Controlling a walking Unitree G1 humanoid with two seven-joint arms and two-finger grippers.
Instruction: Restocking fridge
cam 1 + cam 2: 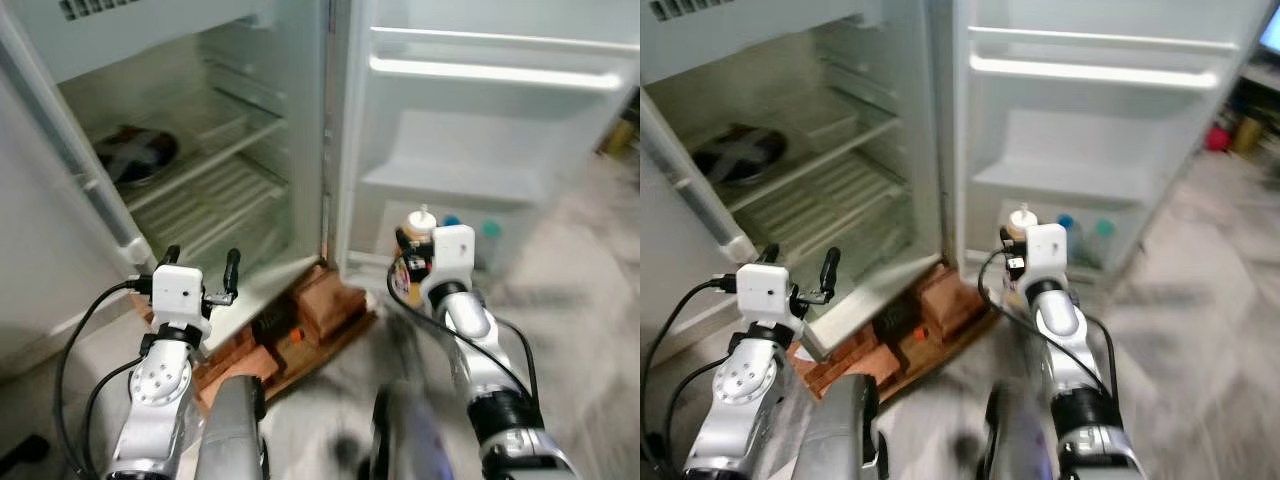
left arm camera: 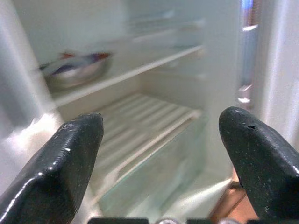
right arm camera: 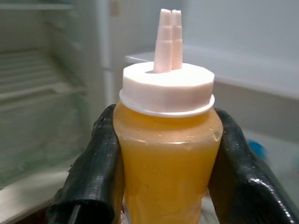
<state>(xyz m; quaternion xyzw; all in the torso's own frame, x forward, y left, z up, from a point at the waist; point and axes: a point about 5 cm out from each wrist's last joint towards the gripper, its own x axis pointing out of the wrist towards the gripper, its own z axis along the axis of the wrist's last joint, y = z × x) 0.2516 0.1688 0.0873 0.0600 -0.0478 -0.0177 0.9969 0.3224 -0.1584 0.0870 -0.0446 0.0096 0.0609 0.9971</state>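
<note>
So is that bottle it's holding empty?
No, the bottle clamped between the right gripper fingers is full of orange sauce nearly up to its white cap.

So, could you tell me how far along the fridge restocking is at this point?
Done: the fridge door stands open, a bowl sits on a shelf, and two capped containers are in the door's bottom rack. In hand: the right gripper clamps an orange sauce bottle. Left: shelving it; the left gripper is open.

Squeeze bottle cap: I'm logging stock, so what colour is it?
White, with a twin-tipped nozzle, on the orange-filled squeeze bottle held in the right end effector; clearest in the right wrist view.
</note>
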